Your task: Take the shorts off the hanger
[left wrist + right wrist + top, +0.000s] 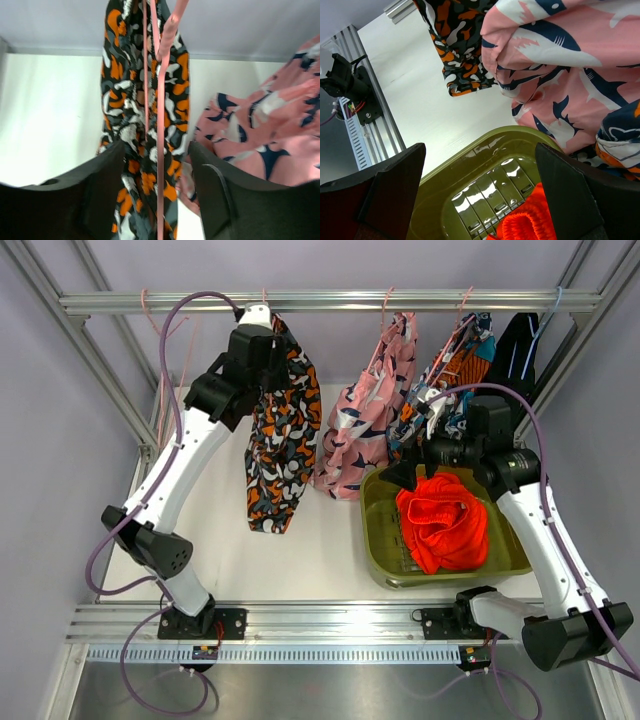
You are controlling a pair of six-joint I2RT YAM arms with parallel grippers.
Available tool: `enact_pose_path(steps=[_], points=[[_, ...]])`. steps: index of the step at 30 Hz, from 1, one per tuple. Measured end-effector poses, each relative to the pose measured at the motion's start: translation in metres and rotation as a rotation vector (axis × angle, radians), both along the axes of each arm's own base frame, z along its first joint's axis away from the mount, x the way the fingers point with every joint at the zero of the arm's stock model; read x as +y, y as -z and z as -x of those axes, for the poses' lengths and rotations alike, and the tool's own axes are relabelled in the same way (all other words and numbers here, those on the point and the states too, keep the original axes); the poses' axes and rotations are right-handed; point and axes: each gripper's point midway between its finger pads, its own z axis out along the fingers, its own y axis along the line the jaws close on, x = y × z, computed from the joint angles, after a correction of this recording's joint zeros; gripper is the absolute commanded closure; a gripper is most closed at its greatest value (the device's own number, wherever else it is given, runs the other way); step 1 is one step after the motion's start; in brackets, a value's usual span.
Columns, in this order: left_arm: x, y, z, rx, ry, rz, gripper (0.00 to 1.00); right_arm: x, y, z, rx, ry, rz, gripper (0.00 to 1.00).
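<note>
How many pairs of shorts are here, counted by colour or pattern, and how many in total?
orange-black-white camouflage shorts: 1
pink shorts with navy-white print: 1
teal-orange-navy print shorts: 1
black shorts: 1
plain orange shorts: 1
Total: 5

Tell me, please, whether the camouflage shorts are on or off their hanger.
On: the camouflage shorts hang from the pink hanger at the top rail.

L arm (185, 455): base at 7 o'clock, elbow out twd 9, forearm reaching up to 11. L hand (156, 147) held high, spread apart. R arm (545, 530): elbow low at 5 o'clock, forearm rising twd 2, wrist turned to 9. R hand (480, 150) spread wide, gripping nothing.
</note>
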Motion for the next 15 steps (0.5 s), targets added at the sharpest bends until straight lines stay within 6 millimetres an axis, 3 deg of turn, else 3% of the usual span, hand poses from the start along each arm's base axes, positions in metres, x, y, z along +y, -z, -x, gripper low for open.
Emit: enact_pose_path(steps=[5,10,13,15], points=[[0.003,0.007,-0.012,-0.004,-0.007,-0.073,0.63,0.001,0.005,0.002,0.010,-0.011,0.000,0.00],[0.004,0.002,-0.021,-0.042,-0.001,-0.089,0.91,0.002,0.002,0.002,-0.004,-0.019,-0.007,0.01],[0.002,0.000,-0.025,-0.063,0.011,-0.097,1.00,0.002,0.002,0.002,-0.007,-0.020,-0.008,0.00],[0.001,-0.001,-0.026,-0.077,0.021,-0.106,1.00,0.002,0.002,0.002,-0.006,-0.023,-0.010,0.01]])
